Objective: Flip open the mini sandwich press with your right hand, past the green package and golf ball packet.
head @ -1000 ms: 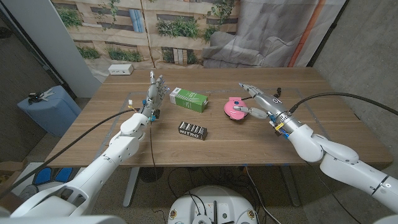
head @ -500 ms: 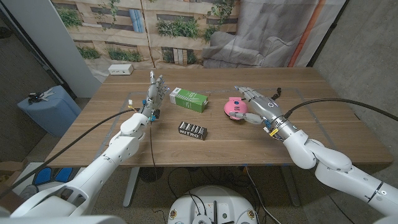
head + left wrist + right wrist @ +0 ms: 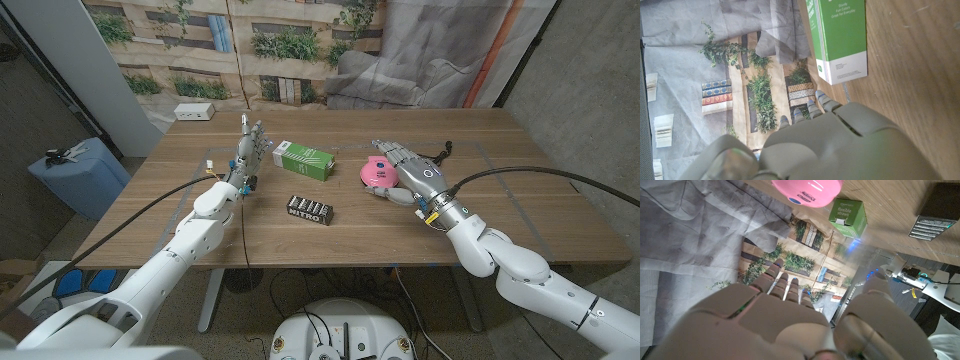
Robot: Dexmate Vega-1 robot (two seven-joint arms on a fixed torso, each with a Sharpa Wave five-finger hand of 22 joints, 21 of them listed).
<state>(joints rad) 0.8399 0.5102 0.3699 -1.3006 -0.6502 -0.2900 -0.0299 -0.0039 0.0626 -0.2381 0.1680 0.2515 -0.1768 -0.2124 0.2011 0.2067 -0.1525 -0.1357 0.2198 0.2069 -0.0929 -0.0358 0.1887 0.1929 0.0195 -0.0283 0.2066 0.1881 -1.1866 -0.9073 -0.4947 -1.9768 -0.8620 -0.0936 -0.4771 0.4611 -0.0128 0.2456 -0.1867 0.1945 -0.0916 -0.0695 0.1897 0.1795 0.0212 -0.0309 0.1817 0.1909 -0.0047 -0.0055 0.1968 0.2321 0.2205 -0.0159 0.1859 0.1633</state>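
While the black golf ball packet (image 3: 311, 209) lay nearest me, my right hand (image 3: 408, 172) hovered with fingers apart, holding nothing, just beside the shut pink press (image 3: 377, 173). My left hand (image 3: 251, 152) stood empty, fingers spread, beside the green package (image 3: 304, 161).

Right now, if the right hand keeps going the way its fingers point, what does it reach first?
Most likely the pink sandwich press: the right hand is beside it, fingers reaching toward it. Whether they already touch is unclear.
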